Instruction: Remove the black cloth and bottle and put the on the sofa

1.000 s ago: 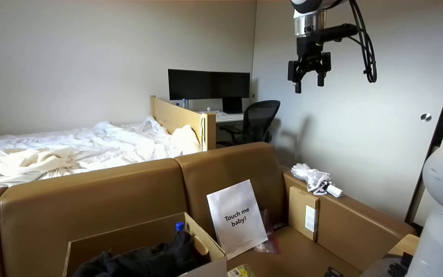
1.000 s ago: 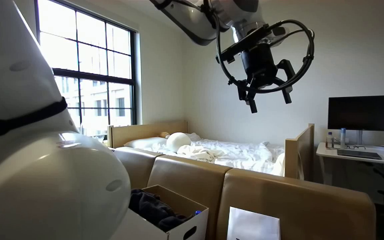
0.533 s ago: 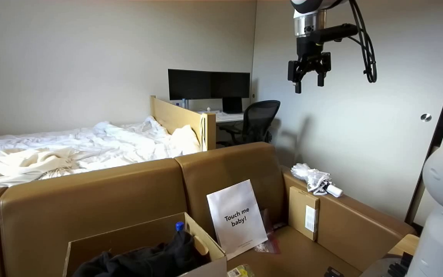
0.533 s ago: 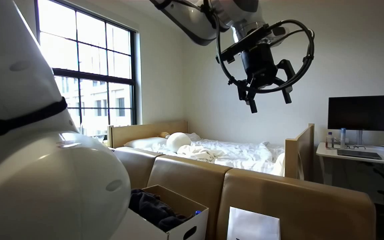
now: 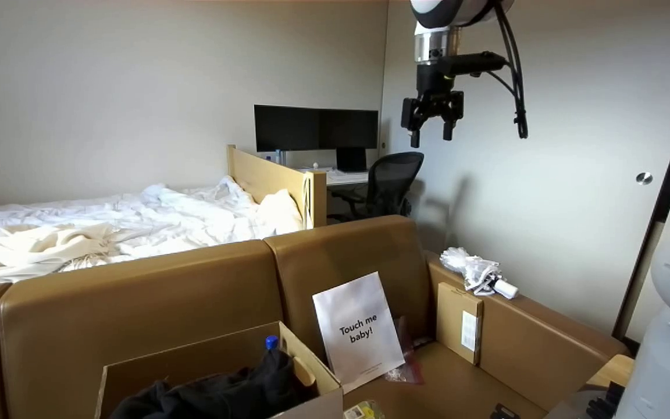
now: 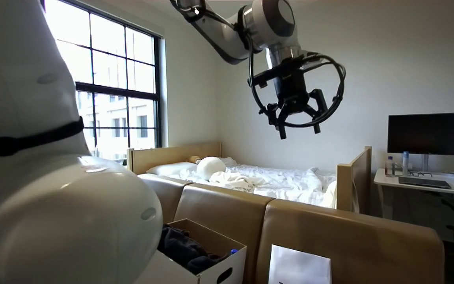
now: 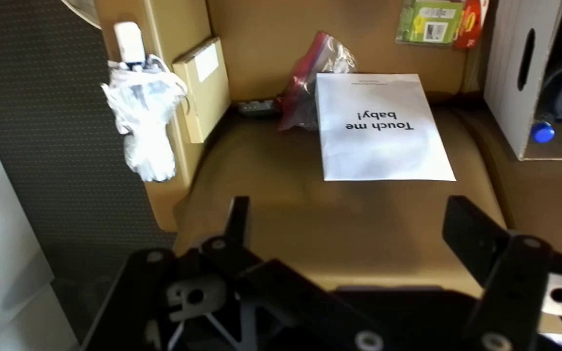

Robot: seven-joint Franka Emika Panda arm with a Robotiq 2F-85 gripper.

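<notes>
Hanging high, jaws wide apart and empty, the gripper (image 5: 431,138) seems at the approach stage: black cloth (image 5: 224,396) and blue-capped bottle (image 5: 271,342) sit in the cardboard box (image 5: 207,356), left below it in both exterior views. The next move probably calls for swinging left, then descending.

In an exterior view I see my tool (image 6: 300,131) hanging, jaws apart; the black cloth (image 6: 187,249) lies crumpled in the box (image 6: 172,272); the bottle (image 6: 233,251) shows its blue cap just inside the rim.
</notes>
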